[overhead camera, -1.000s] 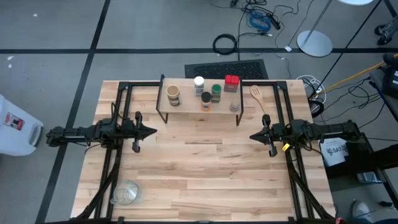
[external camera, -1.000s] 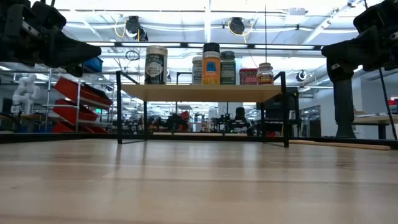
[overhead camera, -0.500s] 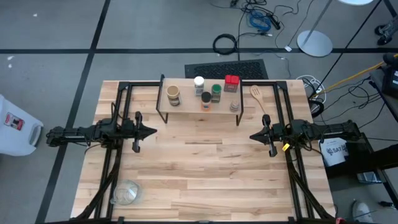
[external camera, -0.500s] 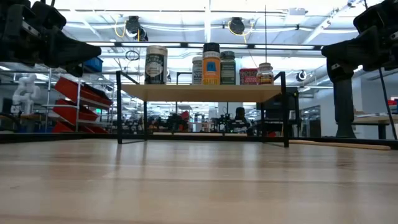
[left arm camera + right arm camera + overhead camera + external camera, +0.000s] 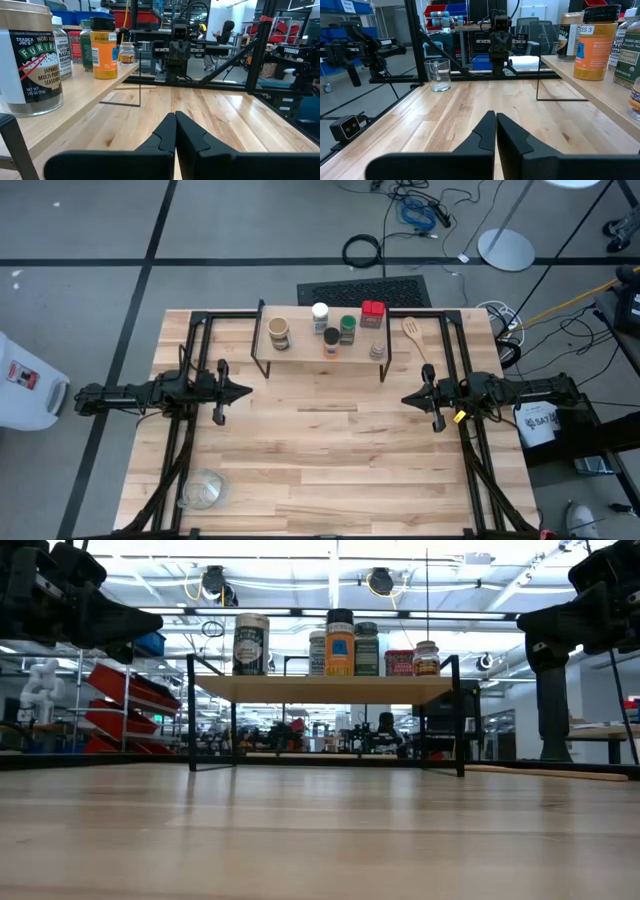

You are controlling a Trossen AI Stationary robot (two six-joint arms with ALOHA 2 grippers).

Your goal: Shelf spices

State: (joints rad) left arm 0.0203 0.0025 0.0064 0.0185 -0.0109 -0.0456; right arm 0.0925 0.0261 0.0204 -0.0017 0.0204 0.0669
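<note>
All six spices sit on the shelf point(image 5: 320, 345), at 12 o'clock of the table point(image 5: 330, 440), near its far edge. Seen from above: tan-lid jar point(image 5: 279, 332) at the shelf's 9 o'clock end, white-lid jar point(image 5: 320, 316) toward 12, black-lid jar point(image 5: 331, 340) near centre front, green-lid jar point(image 5: 347, 329) just beside it at 3 o'clock, red tin point(image 5: 373, 313) at the 1 o'clock corner, small brownish-lid jar point(image 5: 377, 350) at the 4 o'clock corner. All upright. In the low view the same row stands on the plank, the tan-lid jar apart at the 9 o'clock end, the others bunched toward 3.

Wooden spoon point(image 5: 417, 340) lies on the table just off the shelf's 3 o'clock end. Clear glass cup point(image 5: 203, 489) sits at the table's 7 o'clock corner, well apart from the shelf.

Left gripper point(image 5: 246, 391) at 9 o'clock of the table, fingers pressed together, holding nothing, tip pointing toward 3. Right gripper point(image 5: 407, 398) at 3 o'clock, fingers together, empty, tip pointing toward 9. Both hover above the table in front of the shelf, facing each other, well apart. Each wrist view shows its own dark fingers point(image 5: 175, 131) point(image 5: 496, 131) meeting with no gap.
</note>
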